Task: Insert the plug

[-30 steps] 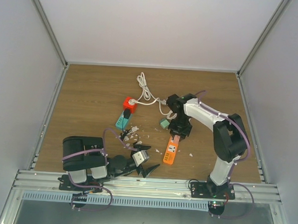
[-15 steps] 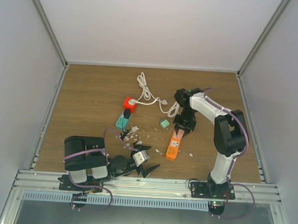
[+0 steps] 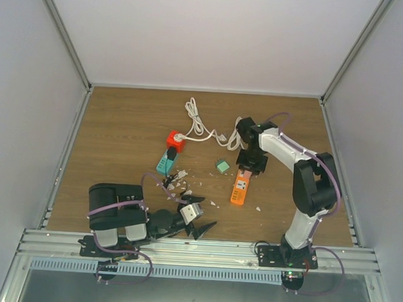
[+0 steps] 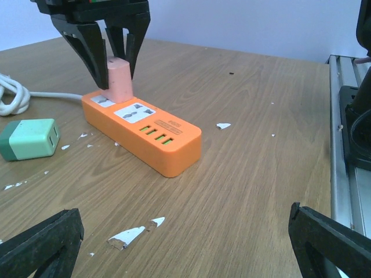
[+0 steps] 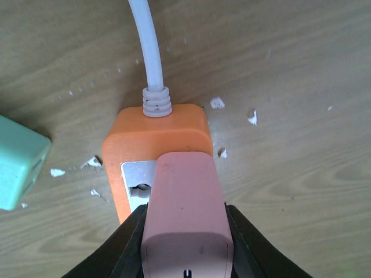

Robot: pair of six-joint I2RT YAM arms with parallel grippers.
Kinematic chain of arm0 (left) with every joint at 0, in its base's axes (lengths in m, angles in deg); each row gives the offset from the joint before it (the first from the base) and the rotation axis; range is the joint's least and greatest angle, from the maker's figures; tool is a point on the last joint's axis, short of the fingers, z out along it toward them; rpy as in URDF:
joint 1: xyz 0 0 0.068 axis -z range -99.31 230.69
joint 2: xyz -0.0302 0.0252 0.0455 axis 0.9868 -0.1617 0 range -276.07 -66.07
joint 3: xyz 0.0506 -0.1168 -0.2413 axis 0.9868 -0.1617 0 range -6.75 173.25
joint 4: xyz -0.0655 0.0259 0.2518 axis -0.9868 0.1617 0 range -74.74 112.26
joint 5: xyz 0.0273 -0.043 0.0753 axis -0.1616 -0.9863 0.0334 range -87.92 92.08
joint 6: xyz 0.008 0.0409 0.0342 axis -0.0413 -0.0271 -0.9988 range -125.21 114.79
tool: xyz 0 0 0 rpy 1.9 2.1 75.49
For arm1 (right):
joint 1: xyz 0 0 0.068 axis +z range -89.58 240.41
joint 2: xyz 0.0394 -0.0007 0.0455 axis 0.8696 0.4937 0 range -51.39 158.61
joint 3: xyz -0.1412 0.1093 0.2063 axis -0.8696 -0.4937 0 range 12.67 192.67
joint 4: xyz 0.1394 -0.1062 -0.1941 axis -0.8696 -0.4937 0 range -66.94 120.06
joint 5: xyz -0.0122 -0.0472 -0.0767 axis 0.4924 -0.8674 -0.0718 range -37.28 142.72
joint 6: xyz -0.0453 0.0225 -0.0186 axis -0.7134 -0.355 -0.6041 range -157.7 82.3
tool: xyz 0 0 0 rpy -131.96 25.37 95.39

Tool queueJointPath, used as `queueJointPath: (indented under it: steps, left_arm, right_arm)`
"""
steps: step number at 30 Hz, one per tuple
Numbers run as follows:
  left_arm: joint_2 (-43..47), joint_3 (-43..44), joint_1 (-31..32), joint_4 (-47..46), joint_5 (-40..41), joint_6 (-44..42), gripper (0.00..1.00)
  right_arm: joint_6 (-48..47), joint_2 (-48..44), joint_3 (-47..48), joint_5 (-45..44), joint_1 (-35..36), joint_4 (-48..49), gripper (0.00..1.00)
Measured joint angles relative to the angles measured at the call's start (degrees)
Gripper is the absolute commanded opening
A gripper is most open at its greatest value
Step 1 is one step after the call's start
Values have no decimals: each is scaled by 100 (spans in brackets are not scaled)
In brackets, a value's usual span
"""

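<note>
Wood-grain table w/ white flecks, plain white walls, alu frame rails

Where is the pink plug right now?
In the left wrist view, upper left: the pink plug stands upright at the cable end of the orange power strip, pinched by the right gripper; the green adapter lies nearby.

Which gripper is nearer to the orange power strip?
Right. The right gripper is above the orange power strip, at its cord end, shut on the pink plug. The left gripper sits open near the table edge, apart from it.
</note>
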Motion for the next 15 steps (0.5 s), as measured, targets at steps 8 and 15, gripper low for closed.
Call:
queueJointPath:
  steps: [8, 15]
  left_arm:
    - [-9, 7, 0, 7, 9, 0, 99]
    - [37, 7, 0, 59, 72, -4, 99]
  right_arm:
    - [-2, -208, -264, -787, 291, 669, 0]
    - [-17, 72, 33, -1137, 282, 1021, 0]
